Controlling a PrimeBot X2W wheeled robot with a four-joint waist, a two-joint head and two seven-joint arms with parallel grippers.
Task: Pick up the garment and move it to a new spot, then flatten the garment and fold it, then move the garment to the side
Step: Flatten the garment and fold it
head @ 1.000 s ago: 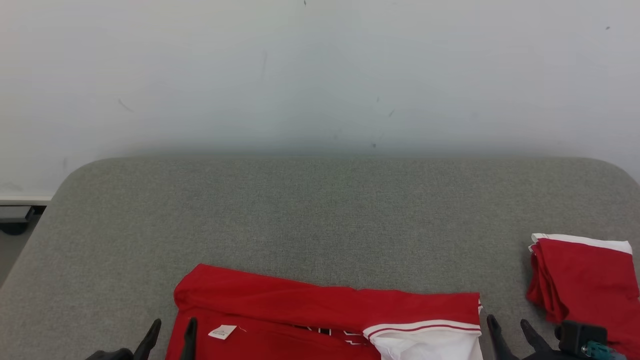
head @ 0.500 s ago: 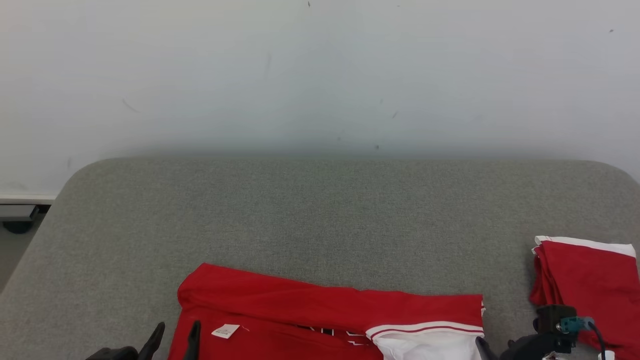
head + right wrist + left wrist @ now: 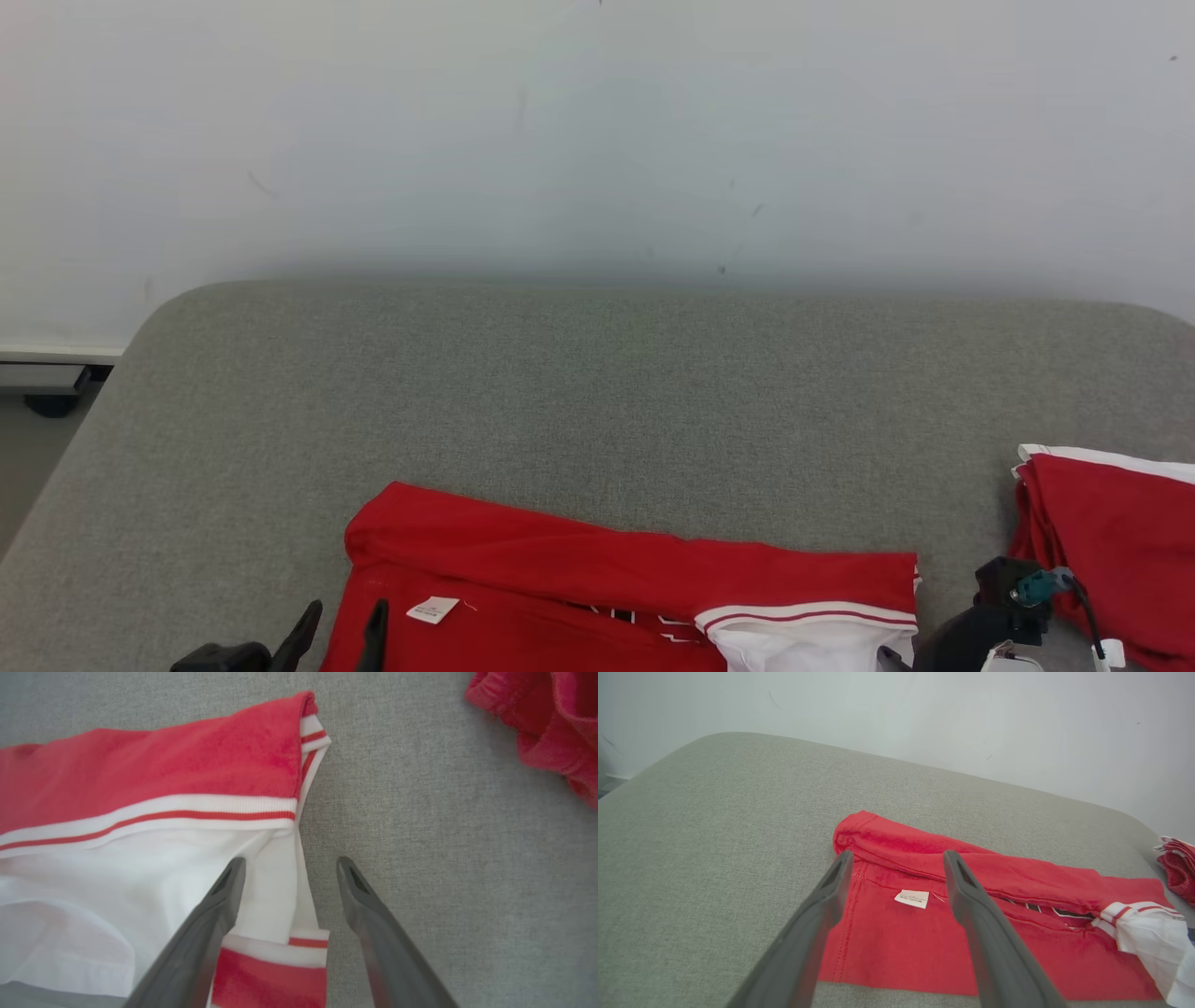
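Garment (image 3: 607, 574) runs off head view's bottom edge.

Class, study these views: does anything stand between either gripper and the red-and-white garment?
Nothing visible does. The left gripper and right gripper, jaws open, are at opposite ends of the garment; the other red pile lies apart, to the right.

The garment (image 3: 560, 560) is soft, matt knit cloth — the tabletop (image 3: 597, 392) a coarse grey woven fabric.
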